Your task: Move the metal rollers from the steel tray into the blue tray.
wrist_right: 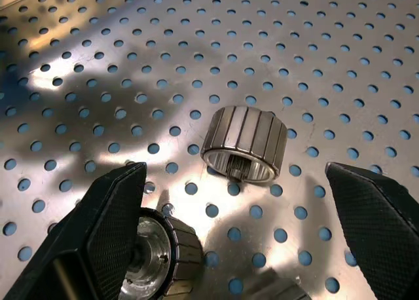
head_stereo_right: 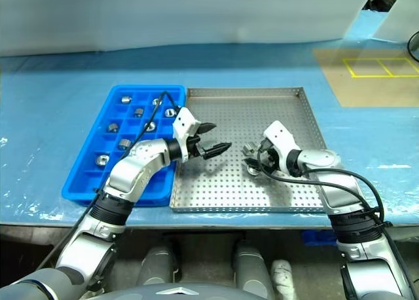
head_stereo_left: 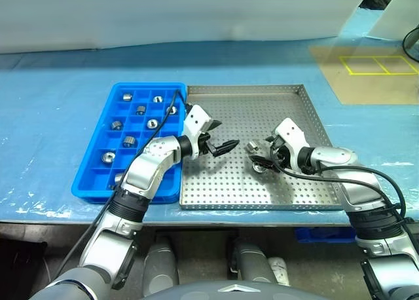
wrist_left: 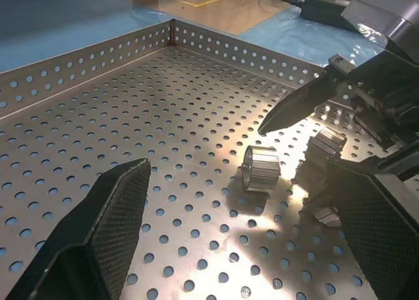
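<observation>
Rollers left in the steel tray (head_stereo_left: 288, 110) lie clustered just under the right gripper (head_stereo_left: 260, 157), whose two fingers stand wide apart and hold nothing. In the right wrist view one roller (wrist_right: 243, 145) lies on its side between the spread fingers, a second roller (wrist_right: 160, 257) sits against the inner face of one finger (wrist_right: 108, 228), and the edge of a third shows just beside it. The left gripper (head_stereo_left: 219, 145) is also open and empty, pointing across the perforated floor toward the same cluster, its tips near the right gripper but apart from it. Behind the left gripper, the blue tray (head_stereo_left: 98, 182) on the desk already carries several rollers (head_stereo_left: 152, 124) in separate compartments.

Crowding is the main risk, I judge. Closing the right gripper as it stands could catch the roller at the finger rather than the centred one, or pinch two at once, so that one slips out on the lift. A roller lying on its side may also roll off when nudged. Both grippers converging on one spot could collide.
</observation>
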Robot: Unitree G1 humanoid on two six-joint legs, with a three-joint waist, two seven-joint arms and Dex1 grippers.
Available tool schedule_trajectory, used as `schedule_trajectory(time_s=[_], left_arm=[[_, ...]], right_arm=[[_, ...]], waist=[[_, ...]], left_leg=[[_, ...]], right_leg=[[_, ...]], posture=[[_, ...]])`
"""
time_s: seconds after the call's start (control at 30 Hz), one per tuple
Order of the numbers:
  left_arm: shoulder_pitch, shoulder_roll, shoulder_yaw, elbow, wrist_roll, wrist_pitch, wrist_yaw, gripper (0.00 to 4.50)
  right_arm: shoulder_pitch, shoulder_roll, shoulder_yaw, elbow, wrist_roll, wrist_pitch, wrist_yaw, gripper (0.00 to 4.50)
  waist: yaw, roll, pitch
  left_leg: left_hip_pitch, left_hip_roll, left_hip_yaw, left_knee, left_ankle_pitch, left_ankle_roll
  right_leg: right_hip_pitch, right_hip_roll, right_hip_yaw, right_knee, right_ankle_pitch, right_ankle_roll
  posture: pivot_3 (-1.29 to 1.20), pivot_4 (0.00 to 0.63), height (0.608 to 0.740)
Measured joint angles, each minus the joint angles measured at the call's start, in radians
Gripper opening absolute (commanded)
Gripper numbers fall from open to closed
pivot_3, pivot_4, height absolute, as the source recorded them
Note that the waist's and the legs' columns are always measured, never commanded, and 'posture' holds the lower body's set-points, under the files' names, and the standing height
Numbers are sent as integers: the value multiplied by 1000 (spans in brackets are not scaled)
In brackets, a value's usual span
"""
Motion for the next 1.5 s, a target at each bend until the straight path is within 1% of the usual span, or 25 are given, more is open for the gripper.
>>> schedule_trajectory(time_s=[0.23, 0.43, 0.53, 0.6, 0.73, 0.77, 0.97, 1.13, 1.2, 1.3, 1.33, 1.5], left_arm=[[5, 0, -14, 0, 11, -2, 0, 4448], [14, 7, -15, 0, 16, -2, 0, 4448], [14, 15, -12, 0, 14, -8, -2, 4500], [14, 18, -3, -1, 7, -17, -12, 4500], [14, 45, 15, -13, -11, -22, -44, 4500], [15, 51, 16, -20, -13, -23, -53, 4500], [60, 110, 21, -97, -35, -25, -101, 4500], [143, 148, 46, -209, -62, -8, -93, 4500], [181, 167, 55, -258, -64, 4, -73, 4500], [248, 186, 70, -324, -64, 21, -31, 4500], [262, 191, 73, -338, -63, 28, -20, 4500], [381, 205, 114, -464, -64, 68, 67, 4500]], right_arm=[[-66, 44, 9, 33, 12, 27, -31, 4500], [-87, 47, 57, 89, -8, 77, -63, 4500], [-97, 46, 67, 95, -14, 74, -74, 3915], [-98, 48, 66, 107, -15, 73, -84, 3269], [-105, 76, 55, 111, -5, 70, -100, 1813], [-108, 77, 55, 116, -5, 70, -101, 1582], [-138, 115, 55, 155, -5, 18, -98, 1584], [-230, 194, 64, 213, -2, -89, -54, 1584], [-273, 224, 69, 254, -2, -132, -39, 1584], [-330, 271, 78, 335, -5, -188, -18, 1584], [-343, 283, 81, 355, -5, -202, -13, 1584], [-439, 382, 114, 470, -2, -276, 80, 1584]], waist=[[1, 0, 0], [2, 0, 0], [2, 0, 0], [2, 0, 0], [1, 0, 0], [1, 0, 0], [3, 0, 0], [5, 0, 0], [12, 0, 0], [30, 1, 0], [34, 1, 0], [60, 1, 0]], left_leg=[[1, 0, 1, 0, 0, 0], [1, 0, 1, 0, 0, 0], [3, 0, 1, 0, 0, 0], [3, 0, 1, 0, 0, 0], [3, 0, 2, -1, 0, 0], [3, 0, 2, -1, 0, 0], [3, 0, 2, -2, 0, -1], [3, 1, 2, -3, 1, -2], [3, 1, 2, -3, 1, -2], [3, 1, 1, -4, 1, -2], [3, 1, 1, -4, 1, -3], [0, 1, 0, -5, 2, -3]], right_leg=[[0, 0, 1, 1, 0, -1], [0, 0, 1, 0, 0, -1], [1, 0, 1, 0, 0, -1], [1, 0, 1, 0, 0, -1], [1, 0, 2, 1, 0, -1], [1, 0, 2, 1, 0, -1], [1, 0, 2, 0, 0, -1], [0, 0, 1, 1, 0, -1], [0, 0, 0, 1, 0, -1], [-1, 0, 0, 1, 0, -1], [-1, 0, -1, 1, 0, -1], [-3, 0, -3, 0, 0, -2]], posture=[[-265, 150, 740], [-266, 150, 740], [-265, 150, 740], [-265, 150, 740], [-255, 150, 740], [-245, 150, 740], [-155, 150, 740], [-54, 150, 740], [23, 150, 740], [73, 150, 740], [128, 150, 740], [248, 150, 740]])
